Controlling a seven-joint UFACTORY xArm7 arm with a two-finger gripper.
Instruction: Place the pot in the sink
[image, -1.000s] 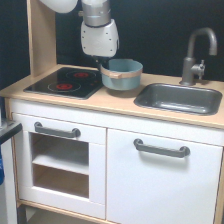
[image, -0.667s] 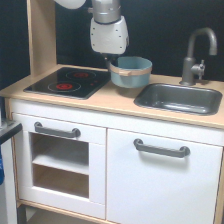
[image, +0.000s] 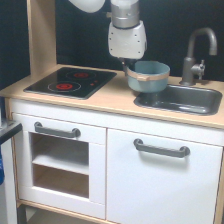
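Exterior view: end effector (image: 131, 67) grips the pot (image: 148, 77) by its rim, fingers closed on it. Pot hangs tilted above the tabletop (image: 112, 97), at the sink's (image: 192, 102) edge on the view's left, beside the hob (image: 71, 81).

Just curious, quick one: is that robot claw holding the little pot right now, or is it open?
Gripper: fingers hidden behind the pot, so open or closed cannot be told; the pot hangs off the counter at it.
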